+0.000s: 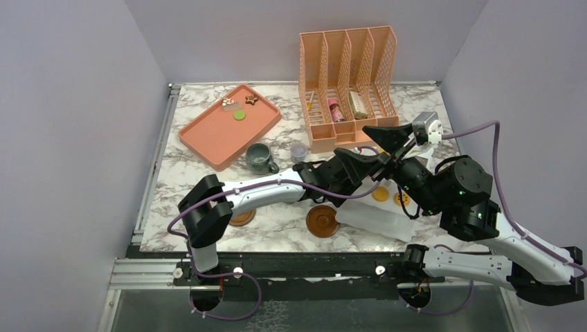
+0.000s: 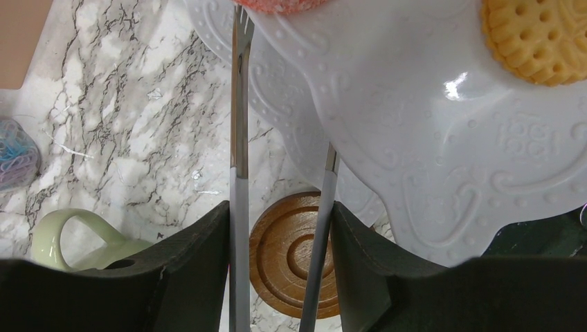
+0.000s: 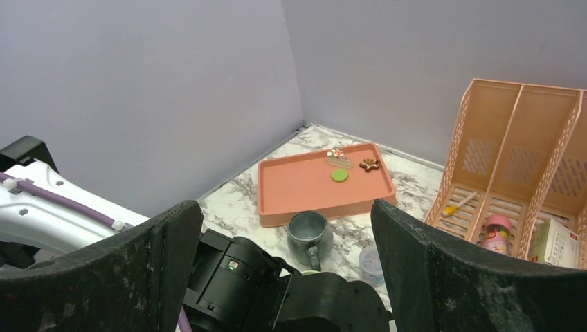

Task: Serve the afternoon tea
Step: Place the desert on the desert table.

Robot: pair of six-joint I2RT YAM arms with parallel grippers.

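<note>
1. Tongs (image 2: pixel 239 138) are clamped in the left gripper (image 2: pixel 280 207). Their two metal arms lie against the inner faces of its black fingers, which stand part-way together. The arms run out toward twelve o'clock in the left wrist view.
2. One arm's forked tip reaches a red sugared sweet (image 2: pixel 277 5) at the top edge of that view. The other arm goes out of sight behind the rim of the white plate (image 2: pixel 429 159). I cannot tell whether the sweet is pinched.
3. Two yellow cookies (image 1: pixel 380 194) lie on the plate; one shows at two o'clock from the fingers in the wrist view.
4. Straight ahead of the fingers, a bare brown coaster (image 2: pixel 291 259) sits just beside the plate. A pale green mug (image 2: pixel 69 238) stands at nine o'clock from that coaster, seemingly on the marble, though a finger hides its base. A lilac cup (image 2: pixel 14 155) is farther out at ten.
5. The right gripper (image 3: pixel 284 207) hangs raised with its jaws wide apart and nothing between them.
6. Seen from above and reckoned from the plate, the grey-blue mug (image 1: pixel 259 158) stands at ten o'clock on the bare table (image 1: pixel 208 166). It is well apart from the second coaster (image 1: pixel 242 218) at nine, which is partly under the left arm.
7. Beyond that mug, the orange tray (image 1: pixel 214 138) holds a green disc (image 1: pixel 239 115), a star cookie (image 1: pixel 250 99) and a small pale treat (image 1: pixel 228 103).
8. By my reading the sweets are partly plated, with three left on the tray. Neither mug is on a coaster yet.
</note>
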